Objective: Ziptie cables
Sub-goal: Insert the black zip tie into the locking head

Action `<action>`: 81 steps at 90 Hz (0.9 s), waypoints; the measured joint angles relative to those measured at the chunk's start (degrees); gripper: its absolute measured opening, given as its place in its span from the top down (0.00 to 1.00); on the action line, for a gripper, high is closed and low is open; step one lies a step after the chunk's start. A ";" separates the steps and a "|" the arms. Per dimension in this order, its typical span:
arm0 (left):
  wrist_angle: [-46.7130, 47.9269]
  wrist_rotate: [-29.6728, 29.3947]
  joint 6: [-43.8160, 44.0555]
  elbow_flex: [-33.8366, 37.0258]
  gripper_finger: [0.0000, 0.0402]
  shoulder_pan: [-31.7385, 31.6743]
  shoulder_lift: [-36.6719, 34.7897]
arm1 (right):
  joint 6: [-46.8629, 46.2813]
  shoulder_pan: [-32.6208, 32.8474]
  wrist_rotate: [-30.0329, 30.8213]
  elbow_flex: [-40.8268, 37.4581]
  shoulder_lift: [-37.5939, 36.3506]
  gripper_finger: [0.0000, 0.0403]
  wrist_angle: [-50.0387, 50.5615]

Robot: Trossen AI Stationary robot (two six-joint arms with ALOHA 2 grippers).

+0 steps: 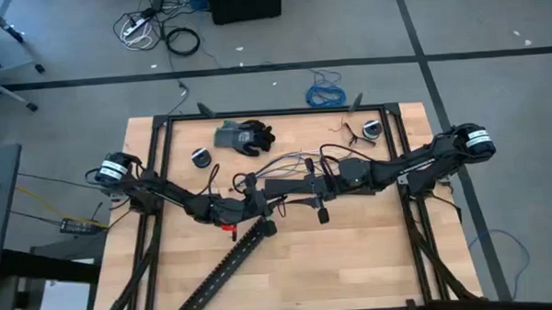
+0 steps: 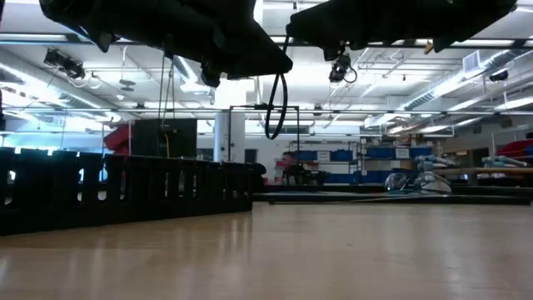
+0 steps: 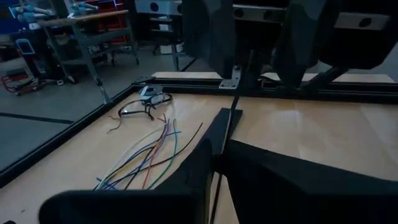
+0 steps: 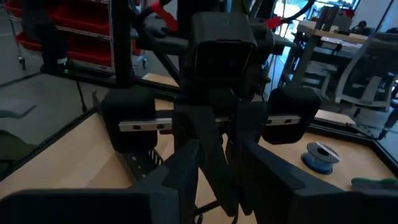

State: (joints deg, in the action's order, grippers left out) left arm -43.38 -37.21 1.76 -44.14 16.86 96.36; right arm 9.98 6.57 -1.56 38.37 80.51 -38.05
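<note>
Cables point(image 3: 149, 155) lie fanned on the wooden table point(image 1: 371, 253) just above the centre of the high view, running roughly left to right. Both arms reach inward to mid-frame, the left gripper point(image 1: 256, 203) facing the right gripper point(image 1: 300, 185). Both pairs of fingers converge on a thin black zip tie point(image 3: 231, 118), though whether either clamps it cannot be told.

I can't read any text, label, brand, number or sign from my feeds. The table point(image 1: 289, 265) shows bare wood, and the black strip point(image 1: 227, 267) carries no legible marking. Shelves and bins in the room behind are too blurred for me to make out any lettering.
</note>
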 joint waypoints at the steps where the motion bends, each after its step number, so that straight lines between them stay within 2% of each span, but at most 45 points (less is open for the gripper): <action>1: 0.01 0.00 0.00 0.00 0.93 0.00 0.00 | 0.00 0.00 0.01 0.00 0.00 0.71 0.01; 27: 0.05 0.00 0.00 0.00 0.93 0.00 0.00 | 0.39 -0.07 2.00 0.00 0.00 0.74 0.01; 45: 0.15 0.00 -0.02 0.00 0.93 0.00 0.00 | 0.70 -0.48 1.42 -0.02 2.82 0.84 -3.09; 58: 0.72 0.10 -0.24 0.02 0.93 0.00 0.00 | 1.91 -0.63 0.63 0.00 6.43 0.97 -5.84; 81: 1.69 0.03 -0.11 0.07 0.93 -0.02 0.00 | 0.59 -1.44 0.82 0.09 6.06 1.00 -4.64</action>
State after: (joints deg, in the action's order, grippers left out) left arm -41.70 -37.18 1.65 -44.07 16.84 96.36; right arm 10.57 5.13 -0.73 38.46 86.57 -42.69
